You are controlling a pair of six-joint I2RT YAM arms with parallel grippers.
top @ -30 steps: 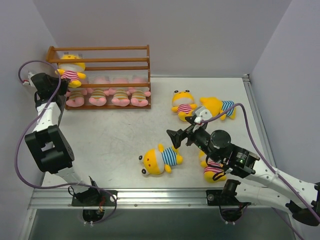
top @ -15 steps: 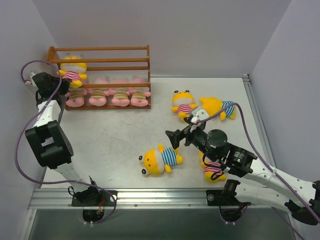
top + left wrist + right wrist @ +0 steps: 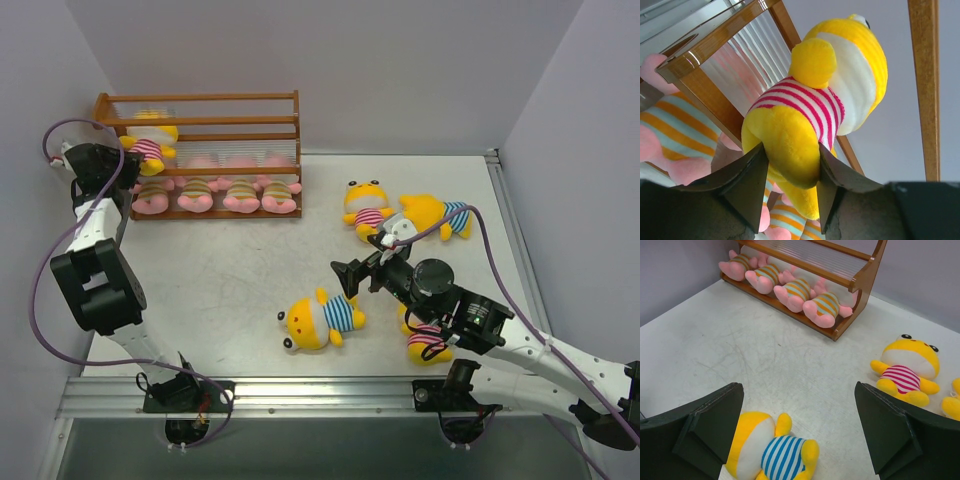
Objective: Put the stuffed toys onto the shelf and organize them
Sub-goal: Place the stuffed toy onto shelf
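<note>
Orange-brown wood of the shelf (image 3: 710, 95) frames the left hand (image 3: 791, 150): a post just to its left, an upright well to its right, open air between. Its fingers touch both sides of a leg of the yellow toy (image 3: 805, 107); whether they grip, I cannot tell. Since a second ago that toy sits slightly deeper in. The right hand (image 3: 799, 387) gapes wide, the blue-striped toy (image 3: 780, 455) just beneath, bare worktop (image 3: 715, 340) ahead.
</note>
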